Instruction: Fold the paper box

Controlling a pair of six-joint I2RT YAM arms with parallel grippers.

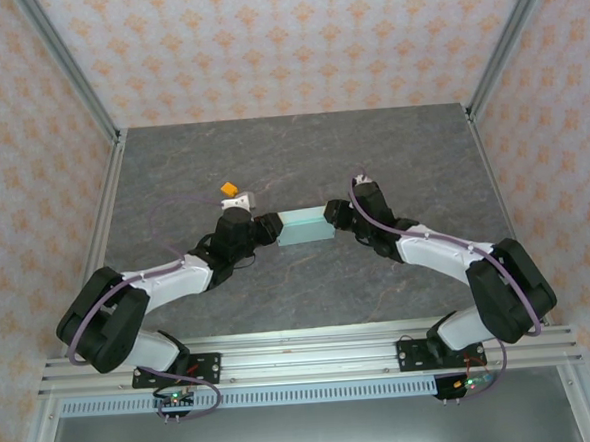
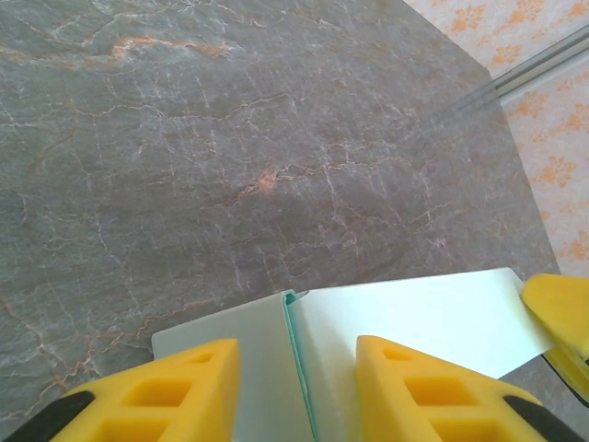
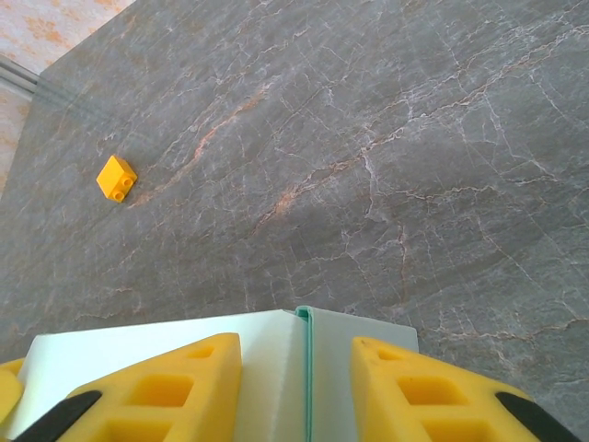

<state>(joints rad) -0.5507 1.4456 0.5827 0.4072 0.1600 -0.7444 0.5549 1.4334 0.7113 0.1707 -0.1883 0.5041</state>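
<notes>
1. Looking at the paper box (image 1: 303,226) first: it lies on the table (image 1: 301,150) as a pale mint rectangle, squarely between my two grippers, with one short end reaching in under each of them.
2. At the left gripper (image 2: 294,348) the jaws are partly open and clamp nothing. A fold line in the card runs straight in between the fingers, with a panel lying below each one.
3. The right gripper (image 3: 296,343) mirrors that: jaws apart and nothing pinched. A thin green edge stands up midway between its fingers, and flat card sits beneath both.
4. My read is that the body is already flattened into shape and the ends are the step in hand, with each arm lined up on its own seam.
5. Next I would need both sides to work evenly, either closing gently on the raised edge or pressing it down. The opposite arm has to steady the card, since it is thin and could skid or buckle on the smooth stone.
6. Further out, a small orange block (image 3: 117,178) sits beyond the left gripper's tip, well apart from the box, and I see no need to touch it.
</notes>
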